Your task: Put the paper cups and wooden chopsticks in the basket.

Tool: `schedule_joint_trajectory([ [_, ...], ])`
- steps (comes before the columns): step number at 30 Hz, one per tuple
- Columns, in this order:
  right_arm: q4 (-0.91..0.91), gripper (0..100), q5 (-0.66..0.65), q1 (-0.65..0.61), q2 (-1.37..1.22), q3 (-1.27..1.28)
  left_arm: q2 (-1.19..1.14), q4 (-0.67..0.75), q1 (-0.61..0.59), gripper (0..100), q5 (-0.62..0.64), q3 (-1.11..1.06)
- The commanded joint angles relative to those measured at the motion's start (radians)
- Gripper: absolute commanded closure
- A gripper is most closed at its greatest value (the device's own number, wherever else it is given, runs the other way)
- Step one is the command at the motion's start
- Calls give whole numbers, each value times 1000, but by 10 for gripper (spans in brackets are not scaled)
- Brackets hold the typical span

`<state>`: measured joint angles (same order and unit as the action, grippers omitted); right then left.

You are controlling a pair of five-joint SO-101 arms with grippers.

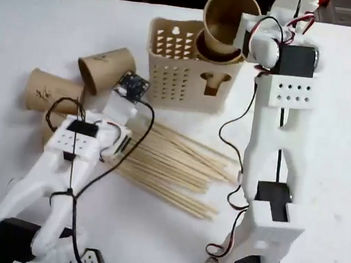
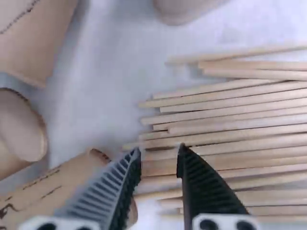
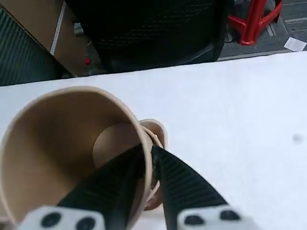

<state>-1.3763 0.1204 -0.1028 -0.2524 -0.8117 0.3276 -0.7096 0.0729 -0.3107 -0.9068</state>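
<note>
Upper right of the high view: right gripper (image 3: 146, 151) pinched tight on the wall of the held cup (image 1: 227, 17), one finger inside the mouth, the other outside. Poised just above the right end of the basket (image 1: 176, 69), mouth up and tipped a little, base down toward a second cup (image 1: 204, 46) standing inside the basket. Lower left of the same view: left gripper (image 2: 158, 153) low over the left ends of the wooden chopsticks (image 1: 172, 162), jaws parted by a narrow gap, nothing clearly caught between them. Loose, flat pile of sticks at frame centre below the basket, long axis running from centre left down toward lower right, the ends uneven at the left. Just beside that gripper, a tipped cup (image 2: 53, 191) on its side. Further toward the upper left, an upper lying cup (image 1: 107, 68) and a lower lying cup (image 1: 53, 91), both on their sides near each other, long axes roughly left to right. Under everything, a plain white table (image 1: 320, 184). Beyond its far edge, a black chair (image 3: 144, 28) and a red frame (image 3: 254, 19) on a grey floor.
</note>
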Motion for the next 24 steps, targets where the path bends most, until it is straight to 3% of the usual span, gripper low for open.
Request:
schedule_joint_trajectory([
  [1,-22,904,5,1,1,-40,44,17,13,865,-5,3],
  [6,-25,704,3,1,15,-44,44,17,13,865,-5,3],
  [10,-42,646,2,-13,70,-44,44,17,13,865,-5,3],
  [14,-202,738,-15,-41,166,-43,45,17,8,865,-5,5],
  [17,-348,875,-123,-65,237,-31,53,17,-10,865,-5,12],
  [19,-348,975,-199,-58,282,48,54,14,-36,864,-3,31],
  [24,-321,982,-229,-24,409,420,54,-103,-122,861,5,166],
])
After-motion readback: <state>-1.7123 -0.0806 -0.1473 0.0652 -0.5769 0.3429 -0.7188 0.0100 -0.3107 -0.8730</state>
